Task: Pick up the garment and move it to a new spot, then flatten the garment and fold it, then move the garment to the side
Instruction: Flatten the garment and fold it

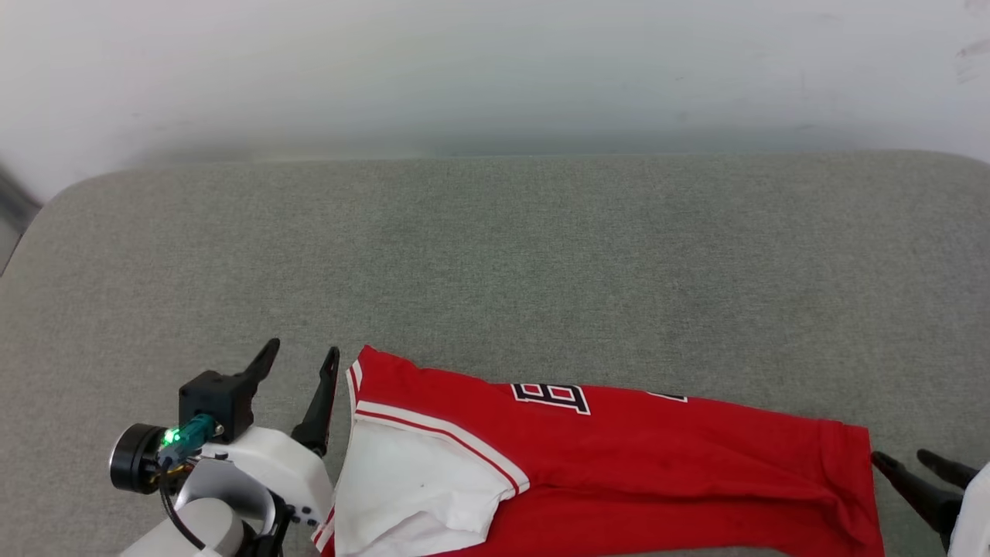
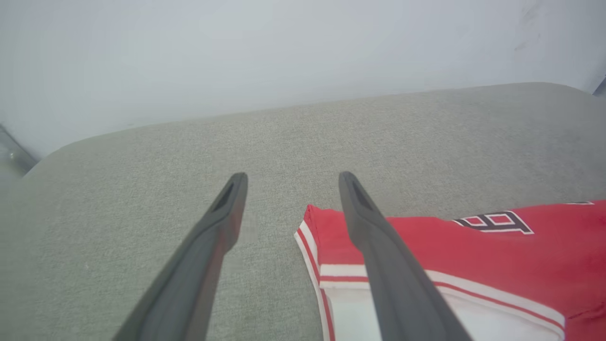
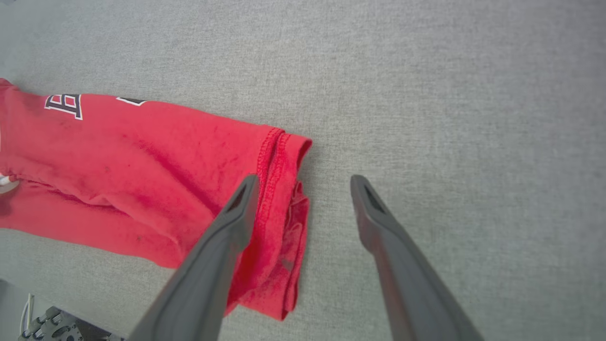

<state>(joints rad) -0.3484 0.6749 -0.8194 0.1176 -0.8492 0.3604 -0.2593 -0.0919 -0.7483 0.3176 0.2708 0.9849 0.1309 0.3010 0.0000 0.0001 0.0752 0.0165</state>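
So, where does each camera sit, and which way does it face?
Head view: on the head, facing forward and down at the grey pad and garment; left claw and right claw show, open.
Left wrist view: low, along the left claw toward the wall; garment's sleeve end at the right.
Right wrist view: steeply down past the right claw at the garment's hem.
Shared: all three show the number print.

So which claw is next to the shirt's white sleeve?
The left gripper, by the white sleeve; the right gripper is at the plain red hem.
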